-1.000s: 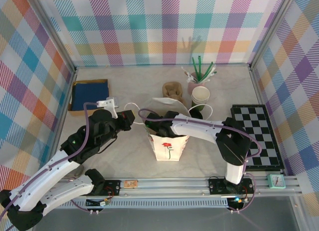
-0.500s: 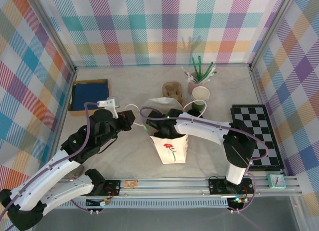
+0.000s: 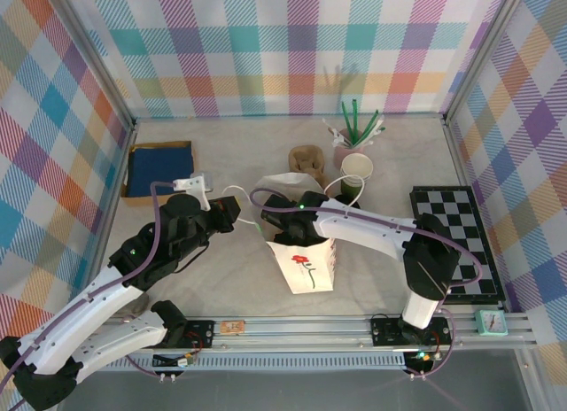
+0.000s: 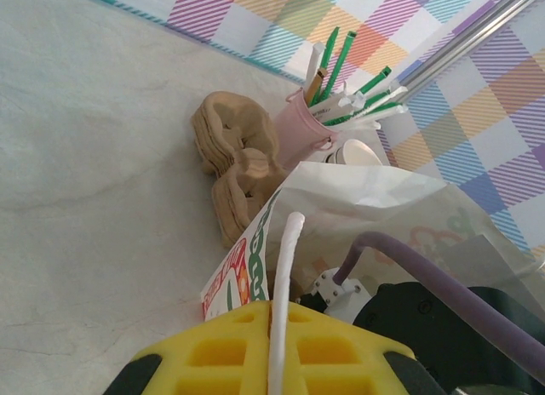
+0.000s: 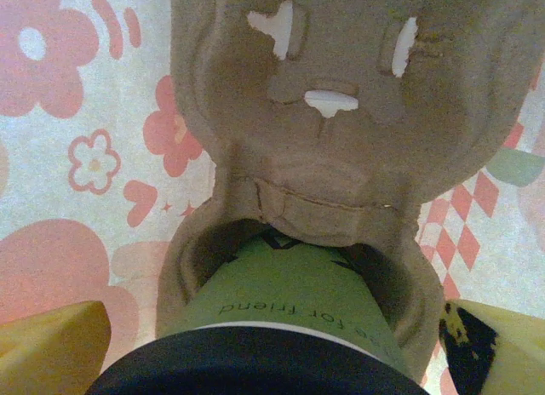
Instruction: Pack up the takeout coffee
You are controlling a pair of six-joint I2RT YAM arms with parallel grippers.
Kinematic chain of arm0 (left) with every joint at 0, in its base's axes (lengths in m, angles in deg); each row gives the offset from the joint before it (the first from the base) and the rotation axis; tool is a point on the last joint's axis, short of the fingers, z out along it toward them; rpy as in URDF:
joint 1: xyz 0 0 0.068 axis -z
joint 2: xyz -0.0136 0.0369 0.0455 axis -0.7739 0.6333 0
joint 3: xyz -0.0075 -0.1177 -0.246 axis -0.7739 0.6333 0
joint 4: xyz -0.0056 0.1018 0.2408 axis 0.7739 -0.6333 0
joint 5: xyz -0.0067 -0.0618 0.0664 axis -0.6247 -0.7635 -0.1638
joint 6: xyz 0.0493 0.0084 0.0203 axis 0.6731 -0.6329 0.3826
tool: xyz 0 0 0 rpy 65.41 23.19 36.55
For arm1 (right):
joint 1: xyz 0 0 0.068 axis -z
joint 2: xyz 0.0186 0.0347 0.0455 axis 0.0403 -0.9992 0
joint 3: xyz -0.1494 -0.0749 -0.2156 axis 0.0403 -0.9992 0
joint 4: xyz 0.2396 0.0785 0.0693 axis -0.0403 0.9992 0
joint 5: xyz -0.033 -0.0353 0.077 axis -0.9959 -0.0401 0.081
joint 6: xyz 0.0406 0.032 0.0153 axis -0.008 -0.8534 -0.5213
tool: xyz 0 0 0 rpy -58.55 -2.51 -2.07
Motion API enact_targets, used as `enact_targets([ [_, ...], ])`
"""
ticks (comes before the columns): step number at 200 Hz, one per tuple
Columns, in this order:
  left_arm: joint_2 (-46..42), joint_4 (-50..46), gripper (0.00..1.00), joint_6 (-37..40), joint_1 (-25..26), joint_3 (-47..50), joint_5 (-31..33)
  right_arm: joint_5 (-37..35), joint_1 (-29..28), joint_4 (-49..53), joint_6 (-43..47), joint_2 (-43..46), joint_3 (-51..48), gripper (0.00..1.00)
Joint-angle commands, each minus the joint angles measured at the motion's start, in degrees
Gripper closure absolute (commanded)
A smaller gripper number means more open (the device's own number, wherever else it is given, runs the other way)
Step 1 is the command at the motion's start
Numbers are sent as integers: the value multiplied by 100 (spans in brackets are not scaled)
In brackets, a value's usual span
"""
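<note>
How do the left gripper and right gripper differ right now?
The left gripper is shut on the handle of the white bag, outside it; the right gripper is open, reaching inside it. The left pinches the handle; the right's fingers straddle the takeout coffee seated in its carrier. Both have yellow fingers.

Both arms are white shell links with black joint housings, on black bases bolted to the aluminium rail [image 3: 301,325]. Above that rail, a purple cable loops along the left arm [image 3: 97,296] and the right arm [image 3: 354,225]. The left pincer [image 4: 274,344] and right pincer [image 5: 272,352] are yellow, the left one moulded with square pockets.
</note>
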Motion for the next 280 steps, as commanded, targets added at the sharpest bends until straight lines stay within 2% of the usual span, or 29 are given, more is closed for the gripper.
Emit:
enact_targets([
  [1, 8, -86, 90, 23, 73, -164, -7, -99, 17, 223, -26, 206, 174, 1],
  [280, 282, -42, 90, 28, 80, -211, 84, -138, 12, 909, 32, 840, 774, 1],
])
